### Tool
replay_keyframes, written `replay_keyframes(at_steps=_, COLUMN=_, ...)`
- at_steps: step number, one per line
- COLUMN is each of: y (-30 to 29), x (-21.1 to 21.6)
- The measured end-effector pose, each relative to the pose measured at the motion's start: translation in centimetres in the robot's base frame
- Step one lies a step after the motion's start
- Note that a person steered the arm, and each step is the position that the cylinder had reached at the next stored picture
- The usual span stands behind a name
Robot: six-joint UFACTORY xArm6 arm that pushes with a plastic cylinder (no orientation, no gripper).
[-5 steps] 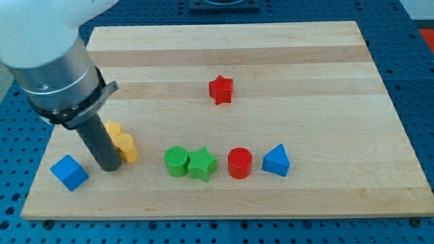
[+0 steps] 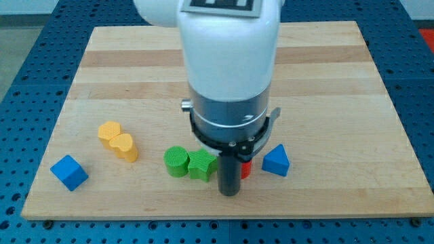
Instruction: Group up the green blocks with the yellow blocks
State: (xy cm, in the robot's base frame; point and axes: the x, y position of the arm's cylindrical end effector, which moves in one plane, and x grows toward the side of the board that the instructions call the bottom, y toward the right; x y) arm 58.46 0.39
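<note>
My tip (image 2: 230,192) stands near the view's bottom, just right of the green star (image 2: 201,165) and in front of the red cylinder (image 2: 245,169), which it mostly hides. The green cylinder (image 2: 176,161) touches the green star on its left. Two yellow blocks sit further left: one (image 2: 108,130) above and one (image 2: 125,146) below, touching each other. A gap separates the yellow pair from the green pair.
A blue triangle (image 2: 276,161) lies right of my tip. A blue cube (image 2: 68,172) sits at the bottom left corner of the wooden board (image 2: 352,81). The arm's body hides the board's middle; the red star does not show.
My tip has moved from beside the yellow blocks at the left to the right side of the green star. The arm now covers the red star and most of the red cylinder.
</note>
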Motion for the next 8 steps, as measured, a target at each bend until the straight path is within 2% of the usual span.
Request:
replay_keyframes(at_steps=1, y=0.0, x=-2.2)
replay_keyframes(at_steps=5, y=-6.7, x=-2.7)
replay_keyframes(at_steps=8, y=-7.3, x=-4.5)
